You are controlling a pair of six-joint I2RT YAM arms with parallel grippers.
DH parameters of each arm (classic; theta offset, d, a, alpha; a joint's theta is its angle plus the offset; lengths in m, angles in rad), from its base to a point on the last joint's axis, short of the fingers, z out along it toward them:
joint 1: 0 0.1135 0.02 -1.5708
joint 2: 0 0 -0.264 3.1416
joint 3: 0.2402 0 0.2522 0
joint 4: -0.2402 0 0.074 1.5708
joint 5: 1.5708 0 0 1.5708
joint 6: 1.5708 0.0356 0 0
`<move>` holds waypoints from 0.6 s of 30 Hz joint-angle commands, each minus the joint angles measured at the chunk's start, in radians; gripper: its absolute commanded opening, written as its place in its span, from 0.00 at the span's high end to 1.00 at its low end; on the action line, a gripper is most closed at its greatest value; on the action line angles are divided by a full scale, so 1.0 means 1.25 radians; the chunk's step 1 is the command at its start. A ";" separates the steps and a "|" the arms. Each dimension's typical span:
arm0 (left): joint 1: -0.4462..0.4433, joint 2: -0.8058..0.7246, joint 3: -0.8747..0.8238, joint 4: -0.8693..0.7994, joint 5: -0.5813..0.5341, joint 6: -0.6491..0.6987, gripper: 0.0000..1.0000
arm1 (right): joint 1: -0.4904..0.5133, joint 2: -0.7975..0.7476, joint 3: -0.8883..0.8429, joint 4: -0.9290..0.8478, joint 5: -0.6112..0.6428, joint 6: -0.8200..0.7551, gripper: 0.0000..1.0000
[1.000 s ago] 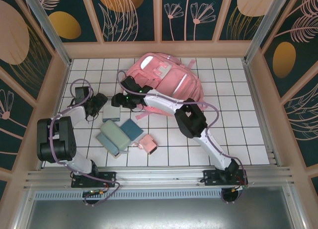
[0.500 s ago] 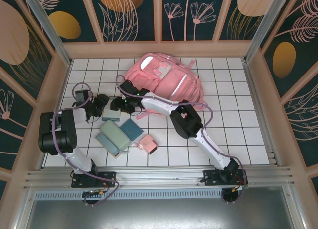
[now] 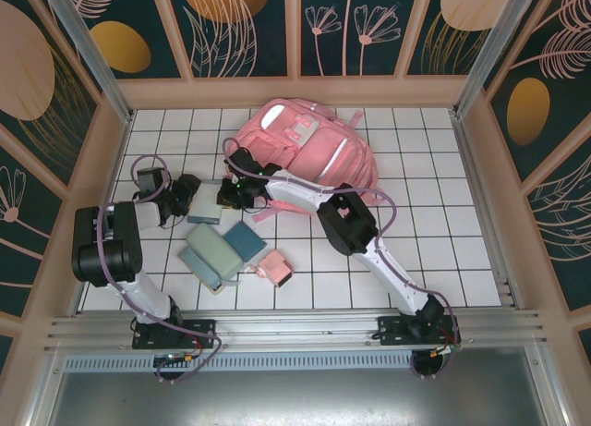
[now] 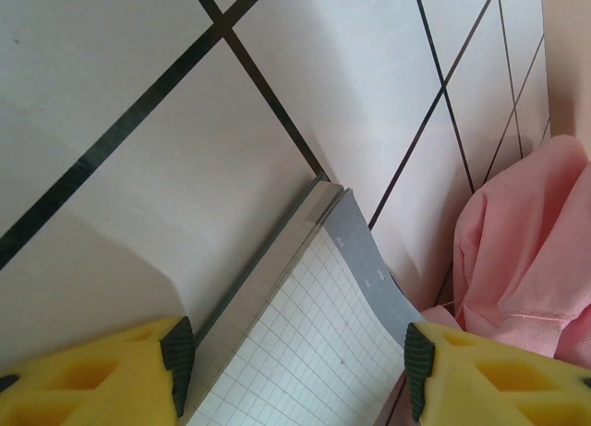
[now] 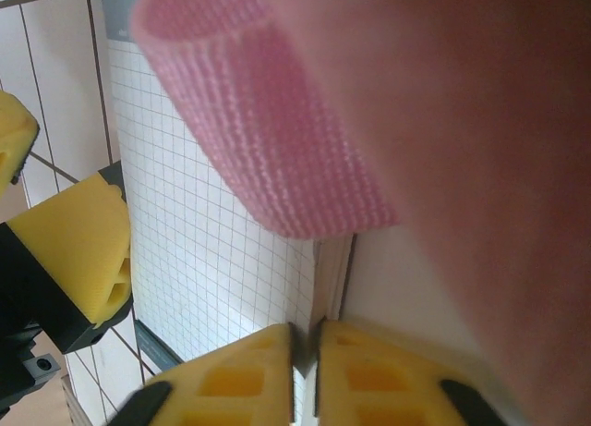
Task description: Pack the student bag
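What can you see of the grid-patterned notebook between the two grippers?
The notebook is thin, its pale cover printed with a fine grid, a grey band along one edge. It lies flat on the white tiled table beside the pink student bag. The left gripper straddles one end, jaws open; the right gripper is shut at another edge, whether pinching it is unclear. A pink strap crosses above it.
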 commanded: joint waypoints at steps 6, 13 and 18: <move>-0.025 0.012 -0.016 -0.029 0.077 -0.003 0.38 | 0.017 -0.031 -0.002 0.141 -0.041 0.002 1.00; -0.030 0.012 -0.007 -0.044 0.086 0.012 0.38 | 0.000 -0.048 -0.007 0.209 -0.116 0.020 0.98; -0.031 0.012 0.009 -0.075 0.070 0.035 0.38 | -0.003 -0.052 -0.035 0.267 -0.199 0.022 0.84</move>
